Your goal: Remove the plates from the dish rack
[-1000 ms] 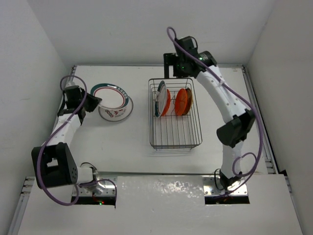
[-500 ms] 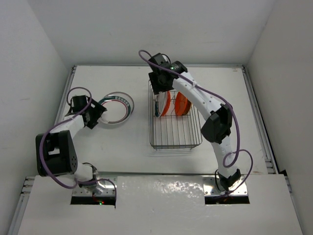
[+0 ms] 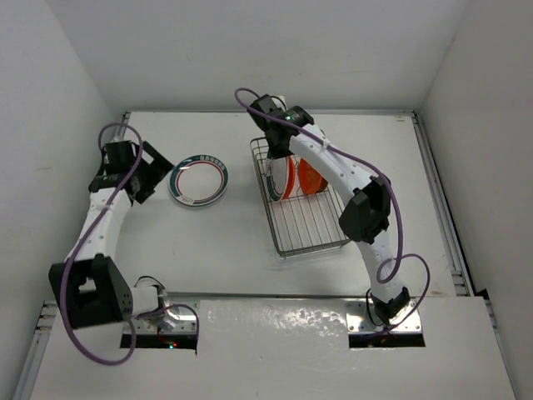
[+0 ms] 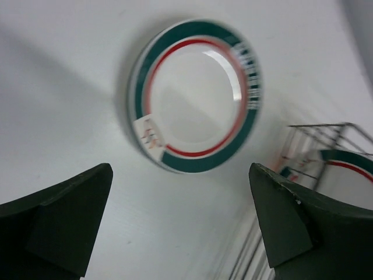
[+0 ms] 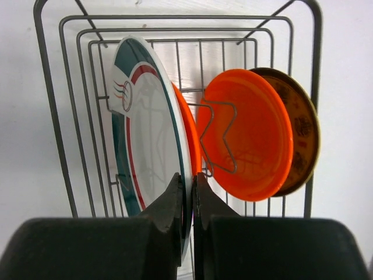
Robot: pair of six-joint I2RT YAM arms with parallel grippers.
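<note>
A white plate (image 3: 198, 178) with green and red rings lies flat on the table, also in the left wrist view (image 4: 195, 96). My left gripper (image 4: 179, 172) is open just short of it with nothing between its fingers; from above it (image 3: 162, 173) sits at the plate's left. The dish rack (image 3: 310, 218) holds several upright plates. My right gripper (image 5: 189, 186) is shut on the near rim of the white green-ringed plate (image 5: 145, 134). An orange plate edge (image 5: 187, 125) stands right behind it. Further right stand another orange plate (image 5: 250, 134) and a brownish one (image 5: 303, 131).
The rack's wire wall (image 5: 55, 116) and divider prongs (image 5: 224, 137) stand close around the gripped plate. The rack (image 4: 326, 131) sits skewed on the table, to the right of the lying plate. Side walls close in the table left and right.
My left gripper opened, let go of the ringed plate, which now lies flat, and drew back left. My right gripper came down into the rack and shut on the white plate's rim; the rack skewed.
</note>
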